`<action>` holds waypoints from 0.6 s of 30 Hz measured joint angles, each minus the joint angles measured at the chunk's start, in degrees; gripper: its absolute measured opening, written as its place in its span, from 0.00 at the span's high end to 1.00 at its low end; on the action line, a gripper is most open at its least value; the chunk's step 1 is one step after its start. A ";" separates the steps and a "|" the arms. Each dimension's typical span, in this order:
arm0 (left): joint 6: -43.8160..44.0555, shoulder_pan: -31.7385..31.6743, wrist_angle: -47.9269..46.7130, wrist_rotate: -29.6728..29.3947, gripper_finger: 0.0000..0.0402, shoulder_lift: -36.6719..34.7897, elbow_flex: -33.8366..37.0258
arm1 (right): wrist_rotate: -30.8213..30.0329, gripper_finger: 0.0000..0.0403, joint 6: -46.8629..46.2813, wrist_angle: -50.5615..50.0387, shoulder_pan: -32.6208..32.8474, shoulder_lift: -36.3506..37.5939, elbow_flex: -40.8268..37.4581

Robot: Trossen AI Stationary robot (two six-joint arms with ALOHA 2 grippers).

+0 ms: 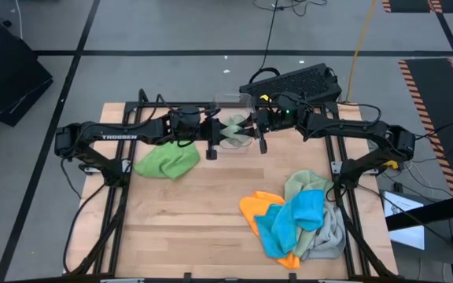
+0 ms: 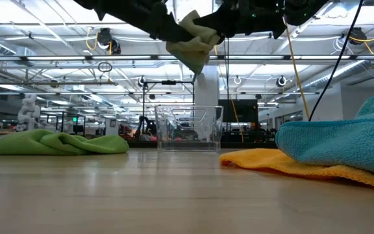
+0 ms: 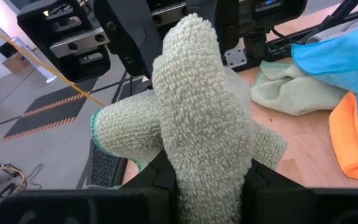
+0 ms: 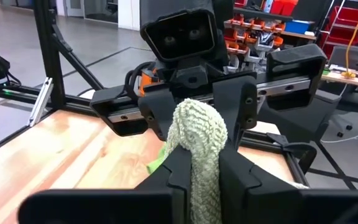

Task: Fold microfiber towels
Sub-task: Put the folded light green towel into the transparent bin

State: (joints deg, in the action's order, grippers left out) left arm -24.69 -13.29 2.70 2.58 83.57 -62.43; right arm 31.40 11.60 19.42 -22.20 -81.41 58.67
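Above the clear plastic bin (image 1: pixel 233 118) at the table's far edge, the left gripper (image 1: pixel 211 130) and right gripper (image 1: pixel 252 126) face each other, each clamped on the same sage green towel (image 1: pixel 233 130), bunched in mid-air between them. Drawing the pinched edges apart evenly would likely spread it for a clean fold. The bright green towel (image 1: pixel 166 161) lies below the left arm; orange (image 1: pixel 255 207), blue (image 1: pixel 295 221) and light grey (image 1: pixel 330 233) towels sit heaped at the near right.
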 joint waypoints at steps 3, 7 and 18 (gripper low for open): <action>1.54 0.16 -0.03 -1.62 0.80 0.00 0.00 | -0.11 0.91 -0.40 -0.09 -0.02 0.05 0.00; 4.59 0.76 -0.28 -3.97 0.77 0.00 0.00 | -0.50 0.91 -0.43 -0.78 -0.01 0.22 0.00; 10.83 3.47 -4.24 -12.27 0.37 -0.02 0.00 | -2.82 0.91 -1.89 -3.12 -0.24 0.24 -0.09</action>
State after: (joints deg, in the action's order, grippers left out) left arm -13.86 -9.82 -1.54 -9.69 83.55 -62.43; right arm 28.58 9.71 16.30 -22.44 -81.17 58.59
